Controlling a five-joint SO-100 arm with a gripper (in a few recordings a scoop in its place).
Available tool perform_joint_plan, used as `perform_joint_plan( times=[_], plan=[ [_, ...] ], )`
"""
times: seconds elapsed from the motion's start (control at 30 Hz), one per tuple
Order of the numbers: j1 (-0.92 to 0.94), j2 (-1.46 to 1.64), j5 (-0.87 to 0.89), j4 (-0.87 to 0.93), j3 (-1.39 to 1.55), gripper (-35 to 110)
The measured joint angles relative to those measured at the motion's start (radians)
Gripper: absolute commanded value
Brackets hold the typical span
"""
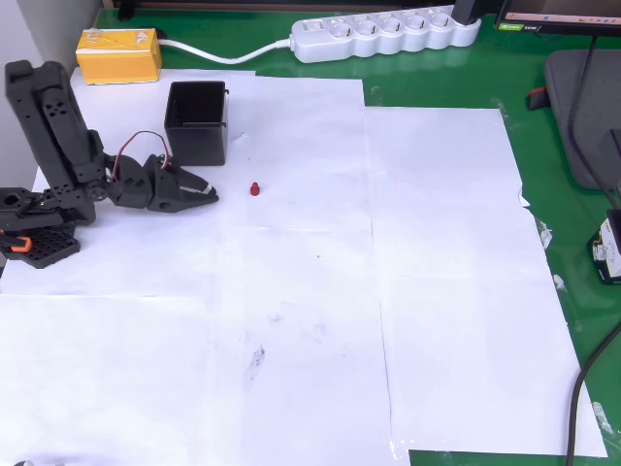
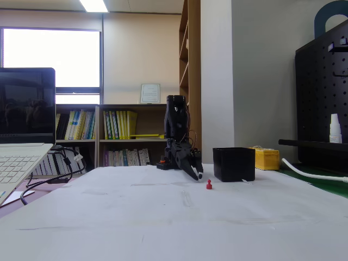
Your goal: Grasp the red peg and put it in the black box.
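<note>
The tiny red peg (image 1: 254, 189) (image 2: 209, 185) stands upright on the white paper, a short way right of my gripper tips in the overhead view. My black gripper (image 1: 210, 193) (image 2: 198, 174) hovers low over the paper with its fingers together and nothing between them. The black box (image 1: 197, 121) (image 2: 234, 163) stands upright and open-topped just beyond the gripper, apart from the peg. In the fixed view the peg sits in front of the box's left corner.
A yellow box (image 1: 118, 54) (image 2: 266, 159) and a white power strip (image 1: 386, 34) lie at the table's far edge. The arm's base (image 1: 37, 238) with an orange clip sits at the left. A laptop (image 2: 24, 138) stands on the left in the fixed view.
</note>
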Motion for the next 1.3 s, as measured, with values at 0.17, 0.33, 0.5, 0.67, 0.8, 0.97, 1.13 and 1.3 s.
perform_joint_plan(
  times=[0.17, 0.33, 0.5, 0.67, 0.8, 0.97, 1.13, 1.3],
  plan=[
    [0.002, 0.143, -0.046, -0.103, 0.048, 0],
    [0.006, 0.215, -0.083, -0.13, 0.109, 0],
    [0.006, 0.253, -0.083, -0.118, 0.184, 0],
    [0.012, 0.273, -0.083, -0.118, 0.216, 2],
    [0.02, 0.29, -0.058, -0.144, 0.218, 10],
    [0.025, 0.29, -0.074, -0.138, 0.219, 25],
    [0.04, 0.29, -0.077, -0.132, 0.221, 35],
    [0.04, 0.29, -0.081, -0.133, 0.221, 36]
  ],
)
